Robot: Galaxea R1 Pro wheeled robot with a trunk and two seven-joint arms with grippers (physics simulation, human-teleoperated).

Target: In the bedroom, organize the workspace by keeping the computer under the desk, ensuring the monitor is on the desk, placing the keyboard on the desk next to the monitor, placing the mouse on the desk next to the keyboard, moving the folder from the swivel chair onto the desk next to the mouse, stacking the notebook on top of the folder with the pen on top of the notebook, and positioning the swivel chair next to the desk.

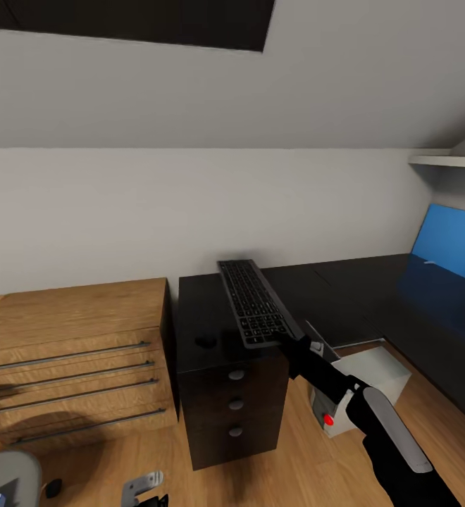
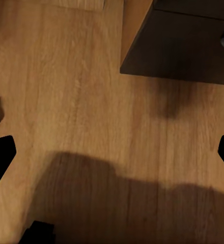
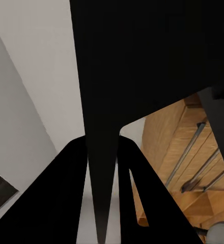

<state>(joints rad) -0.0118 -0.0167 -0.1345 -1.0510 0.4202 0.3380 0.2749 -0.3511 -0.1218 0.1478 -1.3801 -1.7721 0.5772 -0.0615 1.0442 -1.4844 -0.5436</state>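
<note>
The right gripper (image 1: 294, 343) is clamped on the near edge of the keyboard (image 1: 255, 301), holding it flat and keys-up above the black drawer unit (image 1: 229, 394); in the right wrist view the fingers (image 3: 66, 203) pinch a thin dark slab; the desk (image 1: 373, 296) runs off toward the blue back panel (image 1: 449, 243), with the computer (image 1: 363, 384) on the floor beneath its near end; the left gripper (image 2: 112, 168) hangs over the plank floor (image 2: 81, 91), jaws apart and empty. To do this well, I would keep the keyboard level, carry it over the desk top and lower it flat before letting go; an edge grip can let it droop.
</note>
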